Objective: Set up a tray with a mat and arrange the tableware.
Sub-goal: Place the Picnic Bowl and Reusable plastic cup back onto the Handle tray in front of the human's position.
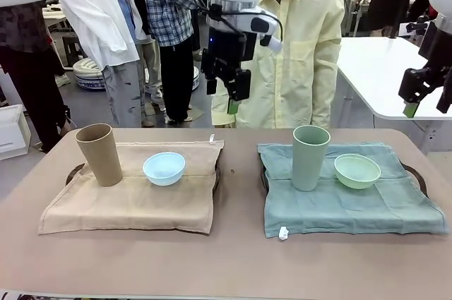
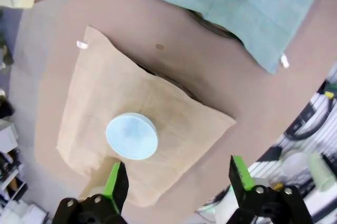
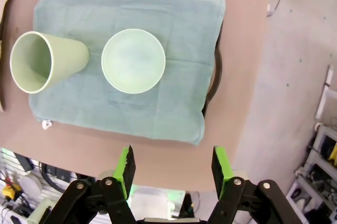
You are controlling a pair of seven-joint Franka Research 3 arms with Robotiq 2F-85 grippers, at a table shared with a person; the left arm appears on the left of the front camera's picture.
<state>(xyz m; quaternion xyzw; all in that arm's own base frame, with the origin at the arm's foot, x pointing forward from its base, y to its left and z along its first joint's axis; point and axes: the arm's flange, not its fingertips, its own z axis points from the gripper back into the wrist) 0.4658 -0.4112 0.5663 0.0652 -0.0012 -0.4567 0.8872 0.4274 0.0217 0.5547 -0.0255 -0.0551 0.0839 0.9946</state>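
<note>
A tan cup (image 1: 99,153) and a light blue bowl (image 1: 164,168) stand on a tan mat (image 1: 134,201) that covers a dark tray (image 1: 73,173) on the left. On the right, a pale green cup (image 1: 309,157) and pale green bowl (image 1: 357,171) stand on a teal mat (image 1: 353,205) over another tray (image 1: 418,177). My left gripper (image 1: 223,97) hangs open high above the table's far middle. In its wrist view the left gripper (image 2: 179,182) is empty over the blue bowl (image 2: 131,136). My right gripper (image 1: 427,106) is open off the right edge, and in its own view (image 3: 172,168) looks down on the green cup (image 3: 45,60) and bowl (image 3: 133,60).
A person in a yellow shirt (image 1: 296,53) stands at the far side of the brown table (image 1: 233,258). A white table (image 1: 388,74) stands behind on the right. Bare tabletop lies between the two mats and along the near edge.
</note>
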